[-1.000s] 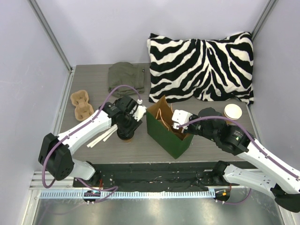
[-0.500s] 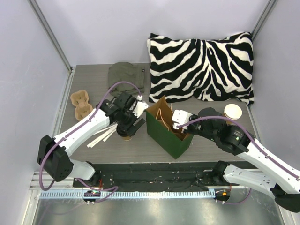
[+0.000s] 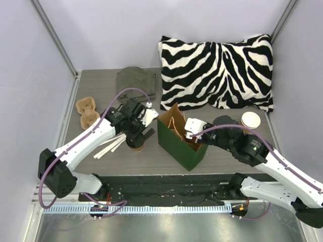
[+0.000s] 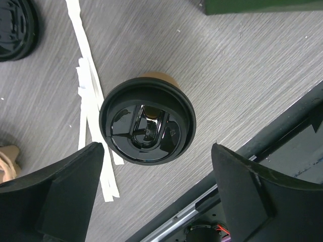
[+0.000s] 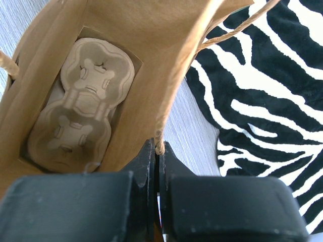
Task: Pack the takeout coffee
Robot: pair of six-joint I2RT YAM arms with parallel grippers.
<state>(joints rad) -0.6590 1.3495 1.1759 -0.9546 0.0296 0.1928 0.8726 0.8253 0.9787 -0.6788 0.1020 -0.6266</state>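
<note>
1. Hovering right over the takeout coffee (image 4: 146, 127), the left hand (image 4: 156, 147) is open, with one finger on each side of the cup and clear of the black lid.
2. The takeout coffee (image 3: 136, 146) stands upright on the grey counter (image 3: 151, 162), left of the green bag (image 3: 176, 145) and outside it. Its lid is on.
3. White paper strips (image 4: 89, 80) lie on the counter just left of the cup, some running under the lid's edge as seen from the left wrist. A second black lid (image 4: 15, 27) sits at the far left corner of that view.
4. The right hand (image 5: 156, 151) is closed, pinching the bag's twine handle (image 5: 232, 27).
5. From above, the right hand (image 3: 192, 132) is at the right side of the bag's mouth, and the bag stands open.
6. A pulp cup tray (image 5: 81, 106) lies flat on the bottom of the bag.
7. Another pulp tray (image 3: 87, 112) rests on the counter well to the left.
8. An olive cloth (image 3: 135, 79) is at the far edge, and a zebra pillow (image 3: 217, 70) is far right.
9. A lidless cup (image 3: 251, 120) stands to the right, just near of the pillow
</note>
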